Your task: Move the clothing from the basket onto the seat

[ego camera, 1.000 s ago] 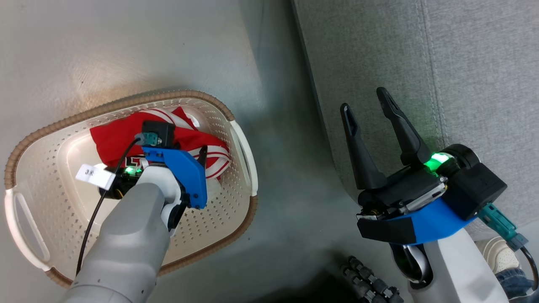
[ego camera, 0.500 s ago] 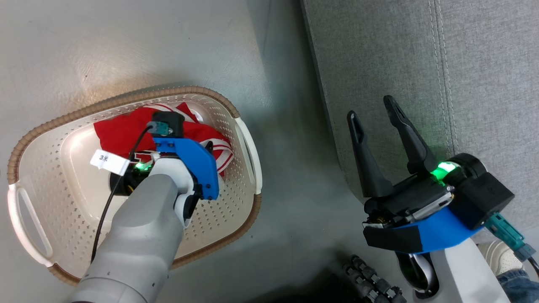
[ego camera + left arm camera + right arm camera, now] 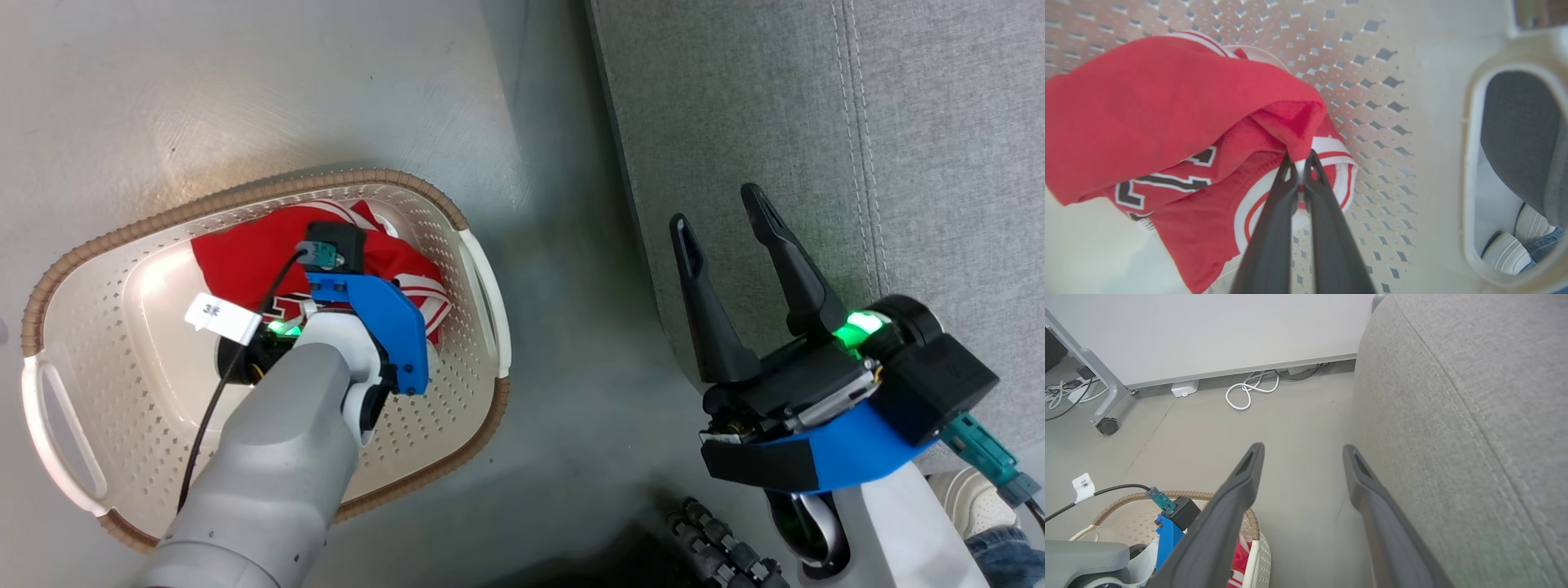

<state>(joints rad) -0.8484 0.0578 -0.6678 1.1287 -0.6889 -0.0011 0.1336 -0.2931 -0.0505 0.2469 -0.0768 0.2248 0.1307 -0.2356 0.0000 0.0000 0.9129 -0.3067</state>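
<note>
Since earlier frame, left gripper (image 3: 1300, 161) jaws closed, pinching fold of clothing (image 3: 1167, 94) at frame centre, ready for lift; clothing inside basket (image 3: 453, 408), frame left. Right gripper (image 3: 712, 208) spread wide, empty, waiting beside seat (image 3: 816, 98) edge, lower right.

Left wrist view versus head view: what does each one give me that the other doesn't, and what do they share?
Left wrist view: the left gripper seen close up, its fingers pressed together on a fold of the clothing. Head view: the right gripper open near the grey seat, and the brown rim band of the basket. Shared: the red clothing lying inside the perforated basket.
</note>
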